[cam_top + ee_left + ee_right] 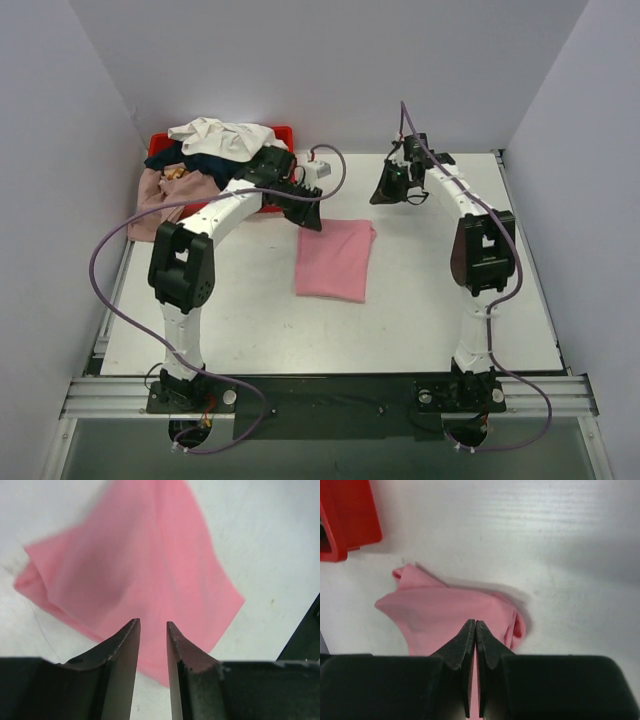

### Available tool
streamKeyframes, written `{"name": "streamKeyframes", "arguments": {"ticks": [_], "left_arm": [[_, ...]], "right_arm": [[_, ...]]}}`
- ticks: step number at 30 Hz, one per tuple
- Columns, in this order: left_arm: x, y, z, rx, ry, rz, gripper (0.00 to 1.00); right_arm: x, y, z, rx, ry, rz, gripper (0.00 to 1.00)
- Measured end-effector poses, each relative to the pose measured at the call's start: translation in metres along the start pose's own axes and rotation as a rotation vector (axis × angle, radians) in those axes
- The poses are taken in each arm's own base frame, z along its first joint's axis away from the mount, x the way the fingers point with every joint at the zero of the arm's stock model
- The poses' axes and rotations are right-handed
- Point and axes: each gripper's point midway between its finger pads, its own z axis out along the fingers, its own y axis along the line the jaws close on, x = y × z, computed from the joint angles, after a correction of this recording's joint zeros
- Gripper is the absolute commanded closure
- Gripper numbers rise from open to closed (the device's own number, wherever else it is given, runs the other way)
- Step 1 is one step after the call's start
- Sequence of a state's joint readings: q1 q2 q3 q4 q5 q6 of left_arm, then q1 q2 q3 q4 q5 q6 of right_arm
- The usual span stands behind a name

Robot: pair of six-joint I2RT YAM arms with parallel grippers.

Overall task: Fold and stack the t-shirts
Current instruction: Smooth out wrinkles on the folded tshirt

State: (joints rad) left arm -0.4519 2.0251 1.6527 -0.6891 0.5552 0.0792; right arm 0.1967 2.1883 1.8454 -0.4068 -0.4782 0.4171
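left hand (152,629) slightly parted, right hand (476,626) pressed closed.

A red tray (284,134) is sitting at the far left corner of the white table (430,300), only its corners showing from above, and in the right wrist view one corner of it (347,520) is lying flat on the tabletop at the upper left. The table is spreading pale and matte between plain grey walls (330,70) that are closing it in at the back and on both sides. An aluminium rail (330,397) is running along the table's near edge.
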Motion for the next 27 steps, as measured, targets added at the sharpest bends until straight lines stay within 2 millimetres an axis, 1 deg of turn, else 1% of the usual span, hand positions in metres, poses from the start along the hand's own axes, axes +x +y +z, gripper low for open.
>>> {"name": "streamKeyframes", "arguments": {"ticks": [1, 3, 5, 6, 8, 10, 12, 14, 15, 16, 17, 19, 27], "left_arm": [[-0.02, -0.003, -0.005, 0.008, -0.052, 0.02, 0.66], [-0.05, -0.006, -0.011, 0.017, -0.132, 0.041, 0.68], [-0.069, 0.0, -0.009, 0.013, -0.17, 0.04, 0.71], [-0.073, 0.006, -0.004, 0.009, -0.177, 0.032, 0.71], [-0.071, 0.02, 0.011, 0.001, -0.165, 0.008, 0.71], [-0.055, 0.037, 0.032, -0.01, -0.118, -0.031, 0.71], [-0.036, 0.054, 0.053, -0.029, -0.066, -0.068, 0.72], [-0.022, 0.067, 0.068, -0.05, -0.03, -0.099, 0.72], [-0.021, 0.069, 0.071, -0.045, -0.03, -0.114, 0.72], [-0.023, 0.072, 0.069, -0.054, -0.037, -0.121, 0.72], [-0.026, 0.074, 0.068, -0.065, -0.045, -0.122, 0.72], [-0.033, 0.081, 0.067, -0.093, -0.067, -0.128, 0.71], [-0.041, 0.093, 0.064, -0.137, -0.105, -0.152, 0.66]], "right_arm": [[0.004, 0.002, -0.007, 0.001, 0.001, -0.005, 1.0], [0.02, 0.01, -0.023, -0.004, 0.009, -0.017, 1.0], [0.039, 0.021, -0.031, -0.017, 0.026, -0.033, 1.0], [0.049, 0.026, -0.03, -0.025, 0.04, -0.04, 1.0], [0.063, 0.031, -0.023, -0.035, 0.064, -0.04, 1.0], [0.079, 0.027, -0.008, -0.027, 0.107, -0.026, 1.0], [0.091, 0.014, 0.006, -0.003, 0.145, 0.002, 1.0], [0.098, -0.005, 0.021, 0.029, 0.176, 0.038, 1.0], [0.101, -0.014, 0.027, 0.042, 0.189, 0.055, 1.0], [0.103, -0.022, 0.032, 0.053, 0.202, 0.074, 1.0], [0.105, -0.021, 0.033, 0.032, 0.216, 0.091, 1.0], [0.101, -0.025, 0.032, 0.035, 0.206, 0.102, 1.0], [0.091, -0.027, 0.031, 0.056, 0.187, 0.085, 1.0]]}}
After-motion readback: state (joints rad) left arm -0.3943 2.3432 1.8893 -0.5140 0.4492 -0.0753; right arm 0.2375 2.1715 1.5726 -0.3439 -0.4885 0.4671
